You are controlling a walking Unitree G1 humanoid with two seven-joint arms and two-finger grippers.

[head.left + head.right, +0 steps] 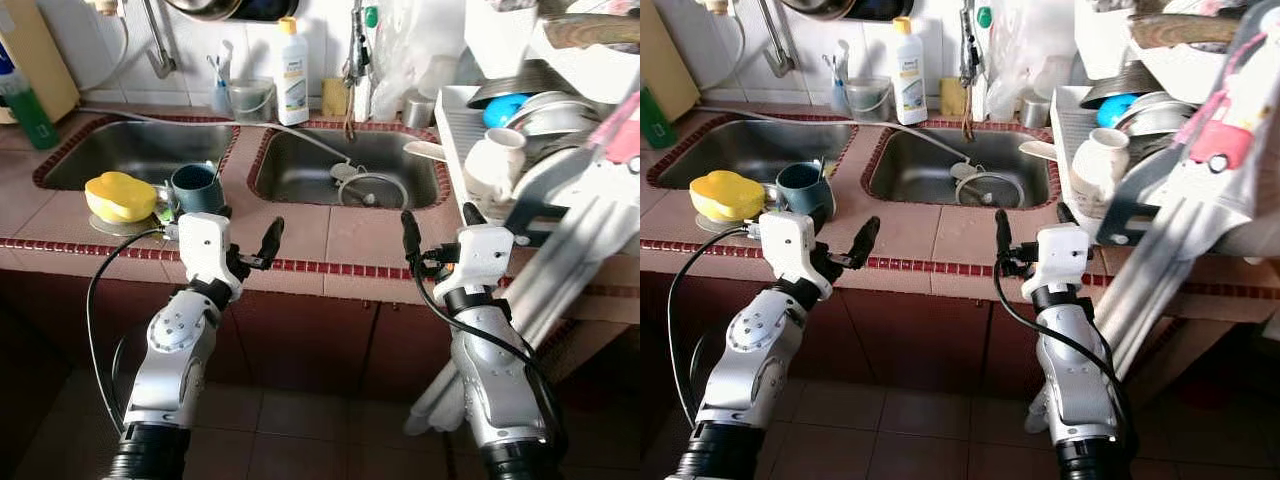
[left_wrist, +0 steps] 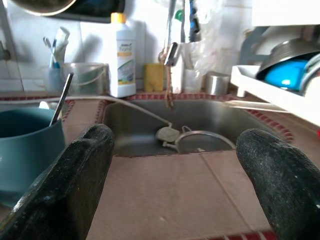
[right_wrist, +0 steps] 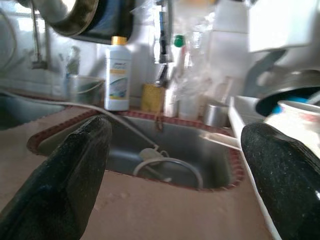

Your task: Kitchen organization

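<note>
A: Report the position and state of each tool.

B: Left tool (image 1: 247, 240) – raised at the front edge of the pink tiled tabletop (image 1: 300, 235), fingers spread apart, nothing held. Right tool (image 1: 438, 232) – raised at the same edge, nearer the white dish rack (image 1: 455, 125), fingers likewise parted and empty.

A: Location of the items on the tabletop?

B: A dark teal ceramic mug (image 1: 195, 187) with a metal spoon in it stands in front of the left steel sink basin, just beside the left tool. A yellow rounded plastic container (image 1: 120, 196) sits next to the mug, on its left. A white plastic detergent bottle with a yellow cap (image 1: 292, 75) stands upright behind the basins, against the tiled wall. The right steel basin (image 1: 345, 170) holds a round strainer. A white ceramic jug (image 1: 492, 162) rests in the dish rack.
</note>
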